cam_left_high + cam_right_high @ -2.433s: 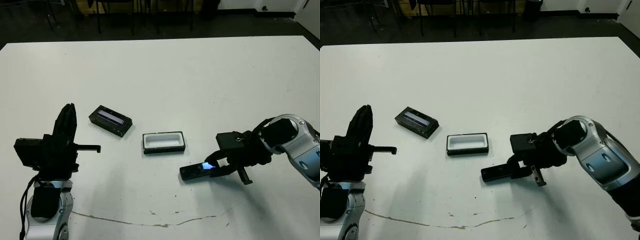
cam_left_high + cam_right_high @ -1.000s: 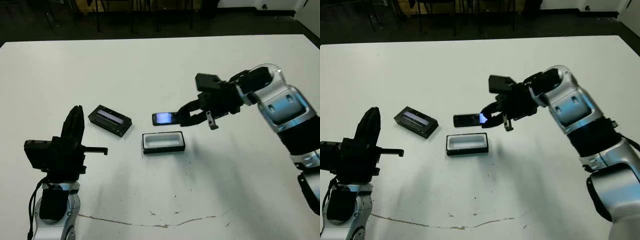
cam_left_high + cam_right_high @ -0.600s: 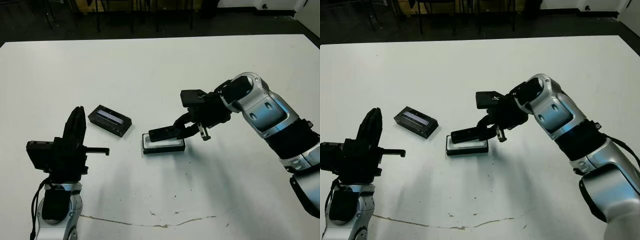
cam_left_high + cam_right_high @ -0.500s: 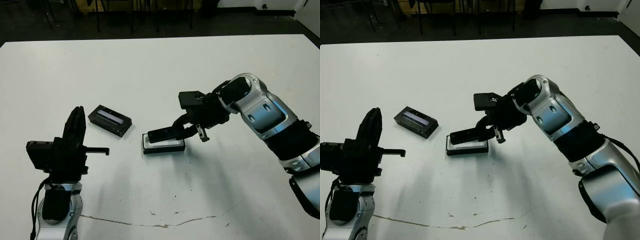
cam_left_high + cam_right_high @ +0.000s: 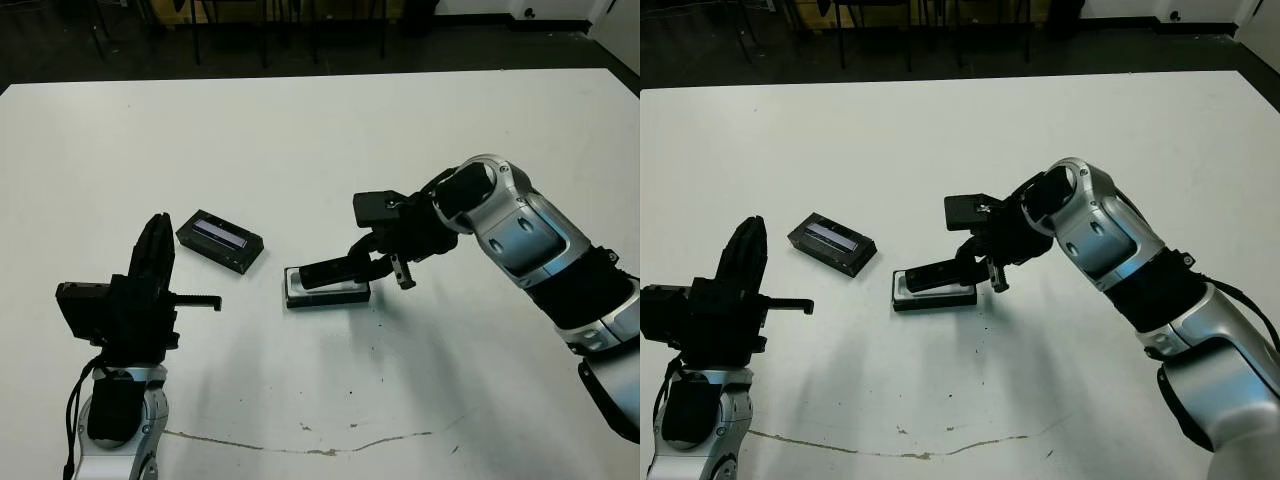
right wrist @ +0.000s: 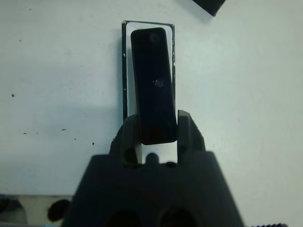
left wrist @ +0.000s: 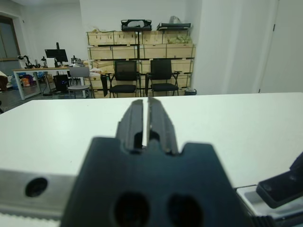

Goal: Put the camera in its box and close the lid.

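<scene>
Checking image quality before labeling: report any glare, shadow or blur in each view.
Head views: even light, sharp, soft shadows under both arms. Right wrist view: camera and box fairly sharp, right end effector body blurred. Left wrist view: left end effector soft, room behind clear.

Camera (image 6: 152, 85) glossy black; box (image 5: 296, 295) lining matt white.

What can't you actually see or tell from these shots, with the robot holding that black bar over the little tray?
- Head views: the camera covers much of the box, so whether it touches the lining is hidden.
- Right wrist view: the right gripper hides the box's near end.
- Left wrist view: the left gripper blocks the table; the lid is out of frame.
</scene>
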Available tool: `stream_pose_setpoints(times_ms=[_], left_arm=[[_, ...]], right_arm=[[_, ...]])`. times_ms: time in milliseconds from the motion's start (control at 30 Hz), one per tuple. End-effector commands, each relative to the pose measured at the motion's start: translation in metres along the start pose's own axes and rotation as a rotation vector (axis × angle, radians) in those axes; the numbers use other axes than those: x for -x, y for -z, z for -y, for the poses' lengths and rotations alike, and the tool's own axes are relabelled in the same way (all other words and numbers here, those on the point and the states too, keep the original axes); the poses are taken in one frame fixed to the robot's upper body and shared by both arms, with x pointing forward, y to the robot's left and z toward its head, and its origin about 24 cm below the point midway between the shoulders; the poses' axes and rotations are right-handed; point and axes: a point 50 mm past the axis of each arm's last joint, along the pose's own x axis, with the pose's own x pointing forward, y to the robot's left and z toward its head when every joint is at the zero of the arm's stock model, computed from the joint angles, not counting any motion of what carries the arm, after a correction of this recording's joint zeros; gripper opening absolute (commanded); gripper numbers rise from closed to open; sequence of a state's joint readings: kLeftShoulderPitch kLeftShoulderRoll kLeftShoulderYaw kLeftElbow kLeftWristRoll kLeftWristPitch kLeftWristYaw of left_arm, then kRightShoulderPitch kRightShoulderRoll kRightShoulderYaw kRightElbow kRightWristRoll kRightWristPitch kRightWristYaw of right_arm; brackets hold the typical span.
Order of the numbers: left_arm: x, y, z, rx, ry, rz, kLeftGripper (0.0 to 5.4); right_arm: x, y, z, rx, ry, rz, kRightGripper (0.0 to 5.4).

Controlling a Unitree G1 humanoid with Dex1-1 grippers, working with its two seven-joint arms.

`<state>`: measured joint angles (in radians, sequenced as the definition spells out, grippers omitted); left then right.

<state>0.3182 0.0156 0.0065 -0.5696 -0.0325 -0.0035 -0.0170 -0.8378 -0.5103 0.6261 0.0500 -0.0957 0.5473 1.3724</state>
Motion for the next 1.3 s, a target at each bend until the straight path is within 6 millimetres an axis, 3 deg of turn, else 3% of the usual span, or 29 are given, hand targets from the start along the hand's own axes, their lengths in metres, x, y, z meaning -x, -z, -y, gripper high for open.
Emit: stream_pose_setpoints(times_ms=[33, 733, 1300], left_arm=[[0.008, 0.009, -0.001, -0.002, -0.009, -0.065, 0.0], [0.01, 0.01, 0.003, -0.004, -0.016, -0.069, 0.0], [0.013, 0.013, 0.007, 0.005, -0.017, -0.076, 0.0]], right_arm=[[-0.002, 0.007, -0.003, -0.047, 0.004, -0.022, 0.52], [-0.013, 0.002, -0.014, -0.018, -0.01, -0.121, 0.52], [-0.034, -0.02, -0.019, 0.034, -0.031, -0.201, 0.52]])
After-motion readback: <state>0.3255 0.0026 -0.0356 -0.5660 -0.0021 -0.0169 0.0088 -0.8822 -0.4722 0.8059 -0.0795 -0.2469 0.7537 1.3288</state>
